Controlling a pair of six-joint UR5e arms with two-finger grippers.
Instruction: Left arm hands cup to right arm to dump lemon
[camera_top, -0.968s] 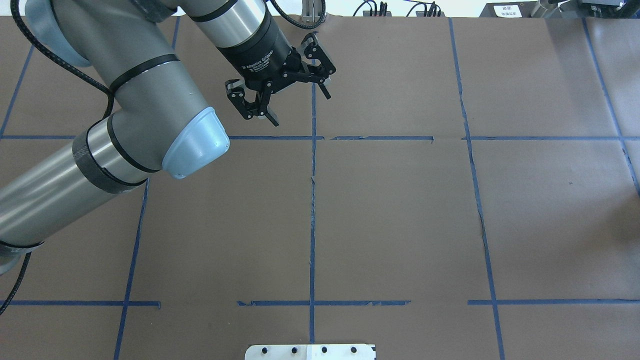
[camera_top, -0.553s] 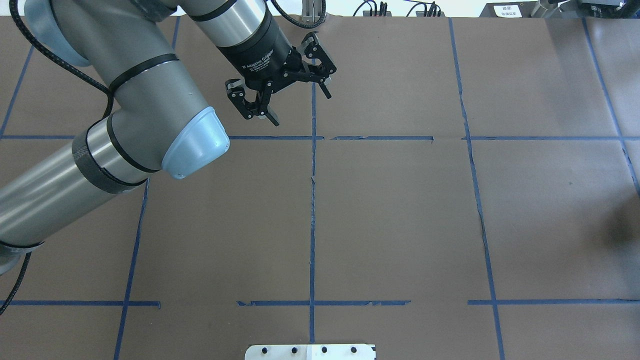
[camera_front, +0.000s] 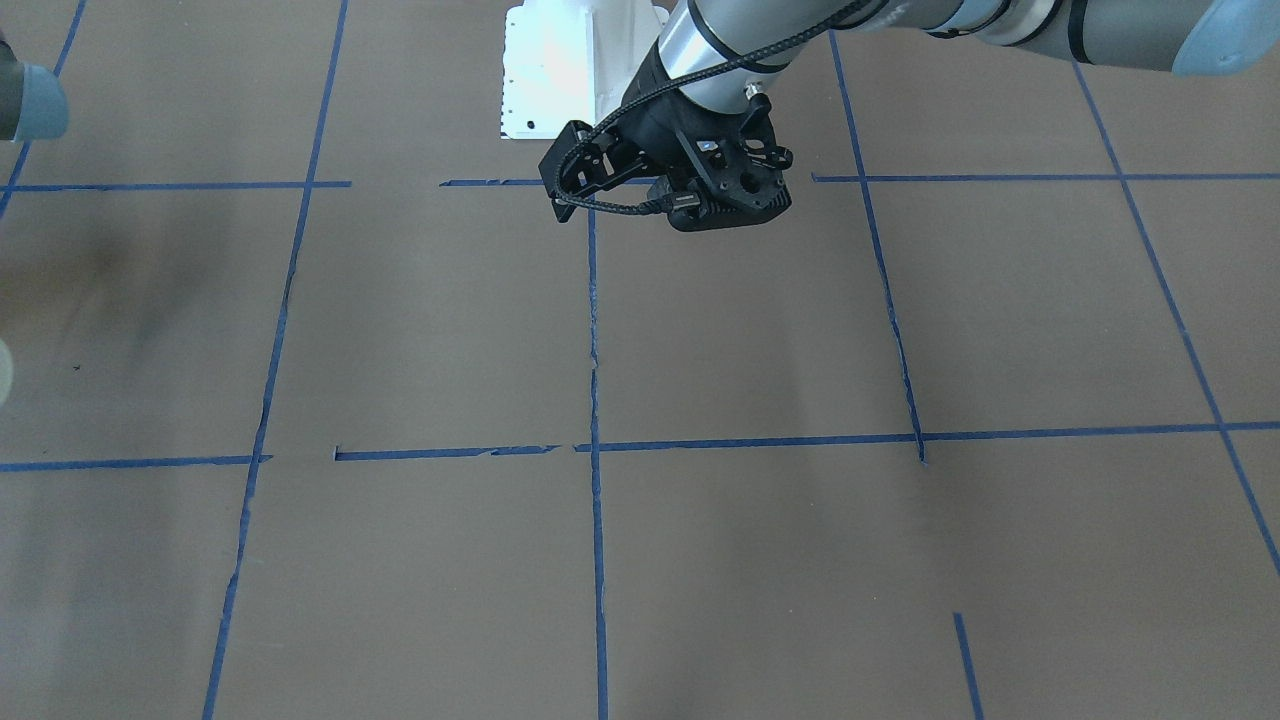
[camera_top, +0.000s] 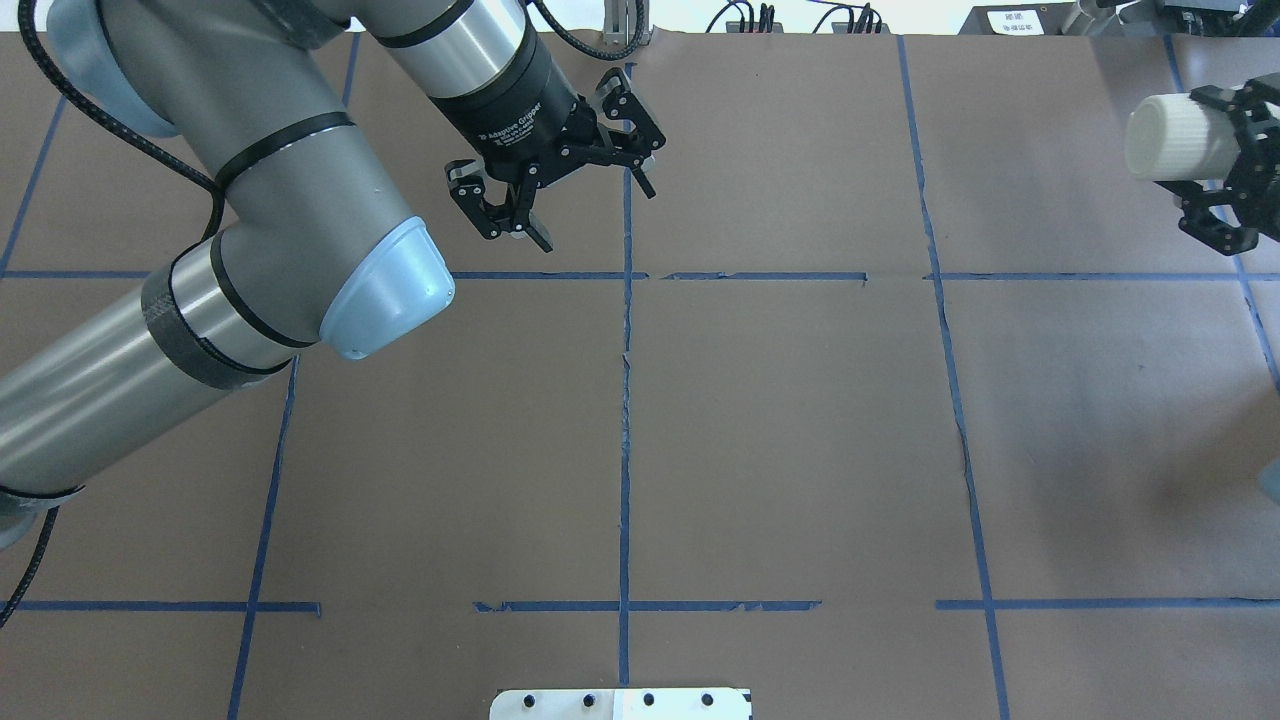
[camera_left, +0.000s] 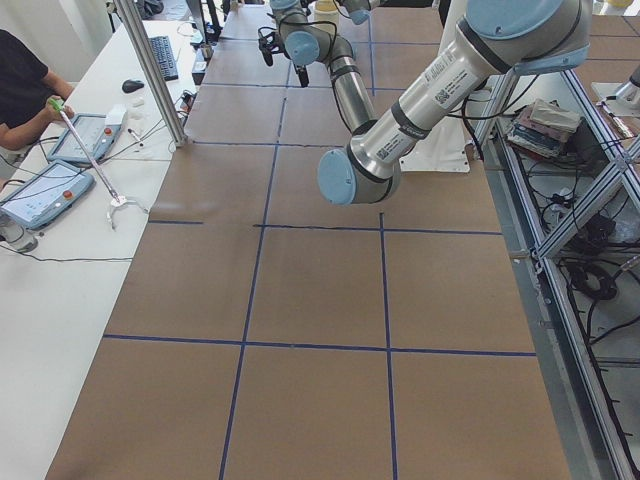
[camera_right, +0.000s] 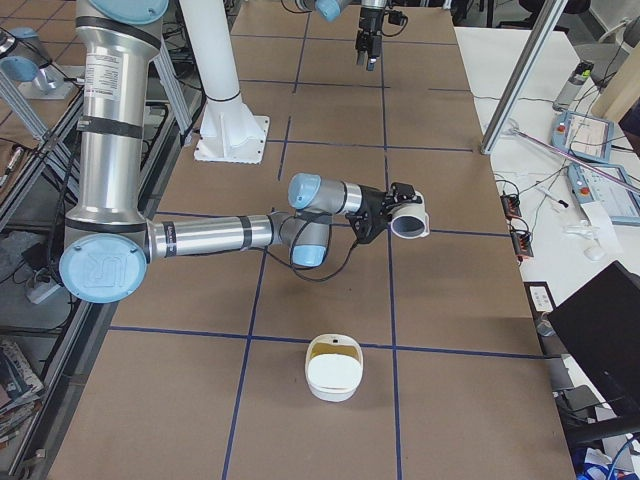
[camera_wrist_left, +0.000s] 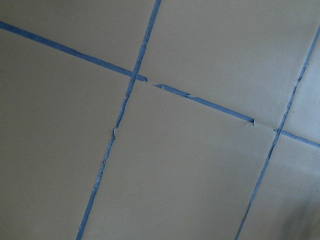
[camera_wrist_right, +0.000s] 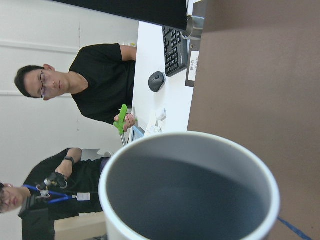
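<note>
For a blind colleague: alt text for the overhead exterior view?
At the right edge, the right gripper holds a white mug sideways over a brown table gridded with blue tape. The left gripper hangs open at upper left.

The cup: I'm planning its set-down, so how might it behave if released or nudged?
The cup lies on its side in the right gripper, so released like this it would probably roll on its round wall. It looks like rigid ceramic, likely chippable if dropped. Its inside shows empty, so probably fairly light.
</note>
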